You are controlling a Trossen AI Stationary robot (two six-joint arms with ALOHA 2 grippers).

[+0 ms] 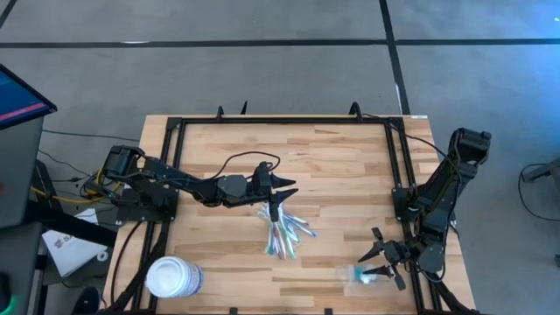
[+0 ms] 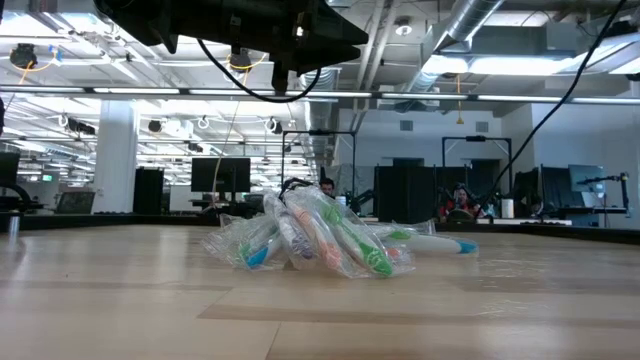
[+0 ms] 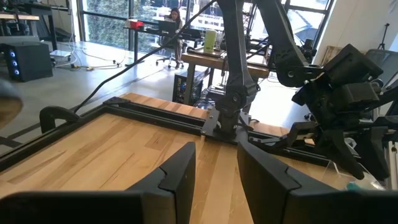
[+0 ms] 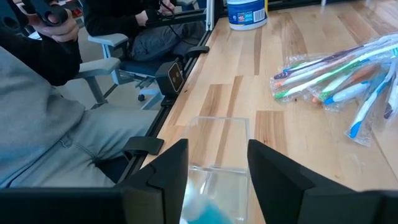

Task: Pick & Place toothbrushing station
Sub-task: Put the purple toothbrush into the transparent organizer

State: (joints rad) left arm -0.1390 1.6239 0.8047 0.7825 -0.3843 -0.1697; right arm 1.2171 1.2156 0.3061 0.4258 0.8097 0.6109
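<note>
A white tub (image 1: 173, 277) stands well left of the left hand (image 1: 286, 190), which hovers with fingers parted above wrapped toothbrushes (image 1: 284, 233) on the bench (image 1: 341, 166); farther right, the right hand (image 1: 378, 260) spreads open around the clear toothbrushing station (image 4: 214, 146).

Two dark, near-black arms built of chunky jointed segments; left arm (image 1: 188, 184) long and slender, with a black-and-yellow block at its base end and loose black cables trailing off beside it; thin black cable looping up over its forearm; left gripper (image 1: 276, 206) ending in two pointed black fingers (image 3: 177, 177), broad, flat-faced, matte, with stepped inner edges; right arm (image 1: 446, 188) of the same dark make, thicker at its rounded top joint; right gripper (image 1: 382, 260) with spiky black prongs, its fingers (image 4: 168, 165) smooth and angular.
</note>
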